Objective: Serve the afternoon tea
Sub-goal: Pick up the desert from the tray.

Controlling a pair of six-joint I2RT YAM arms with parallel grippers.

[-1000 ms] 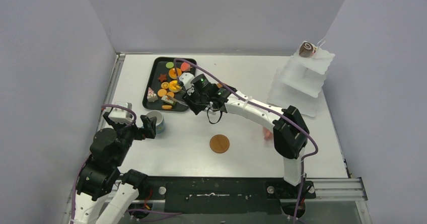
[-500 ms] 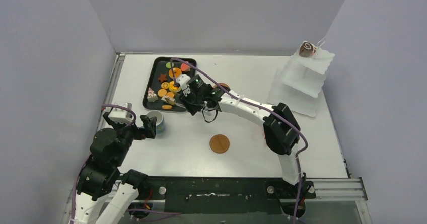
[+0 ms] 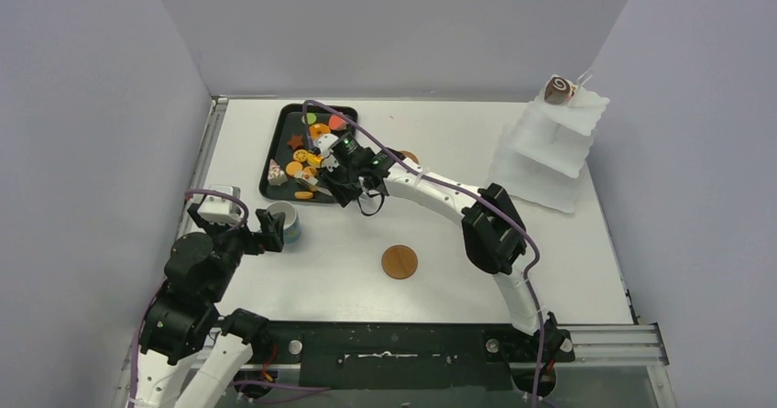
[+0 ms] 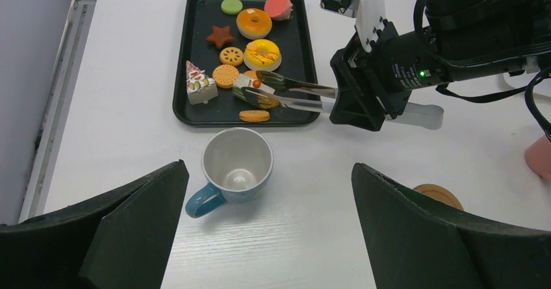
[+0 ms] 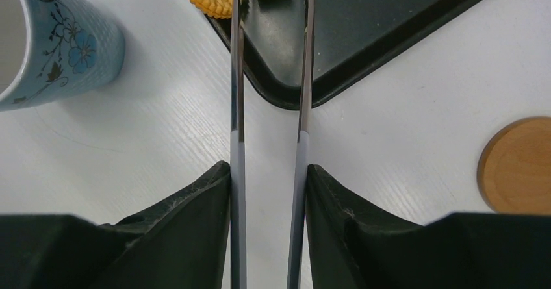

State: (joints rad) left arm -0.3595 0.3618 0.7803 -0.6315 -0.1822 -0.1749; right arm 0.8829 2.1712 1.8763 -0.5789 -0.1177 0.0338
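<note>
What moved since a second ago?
The right tool, gripping the tongs, slid left over the tray, and its elbow swung left too. The left tool, blue cup, coaster and pastries stayed put.

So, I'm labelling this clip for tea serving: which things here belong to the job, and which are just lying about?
Job: pastries, blue cup, swirl roll, white tiered stand, tongs in the right gripper.
Lying about: black tray, wooden coaster.

No legible text or signs.
</note>
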